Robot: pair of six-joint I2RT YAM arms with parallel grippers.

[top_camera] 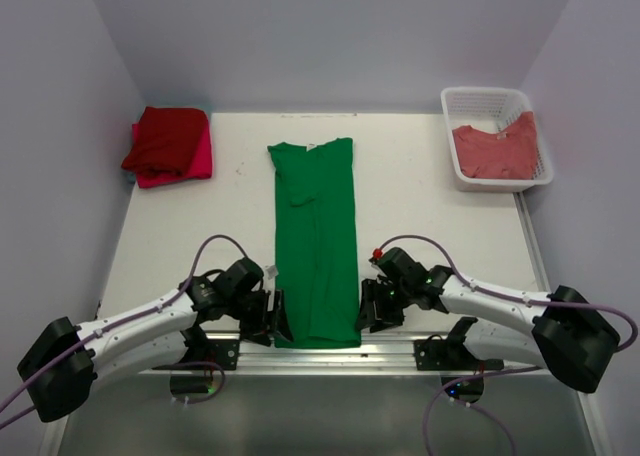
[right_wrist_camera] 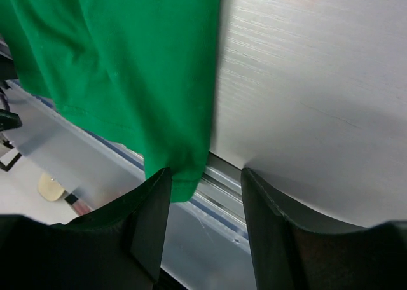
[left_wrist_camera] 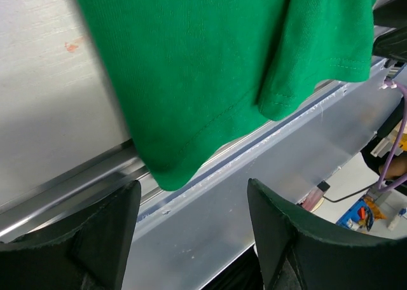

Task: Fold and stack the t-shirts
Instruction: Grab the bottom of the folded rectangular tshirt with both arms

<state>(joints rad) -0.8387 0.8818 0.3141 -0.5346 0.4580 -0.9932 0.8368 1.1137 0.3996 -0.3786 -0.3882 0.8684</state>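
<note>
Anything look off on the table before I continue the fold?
Yes: the near hem of the green shirt hangs past the front edge of the table, over the metal rail, rather than lying flat.

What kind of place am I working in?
Probably a lab test cell: plain white walls around a white tabletop, a white plastic lattice basket, a bright green cloth t-shirt laid out.

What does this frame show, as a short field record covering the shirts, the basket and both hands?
being folded: green t-shirt, a long strip down the middle of the table, hem at the near edge
stacked: red t-shirt on pink t-shirt, far left corner
waiting: salmon-red t-shirt in the white lattice basket, far right
left hand: open, by the strip's near left corner, gripping nothing
right hand: open, the near right corner at the gap between its fingers
</note>
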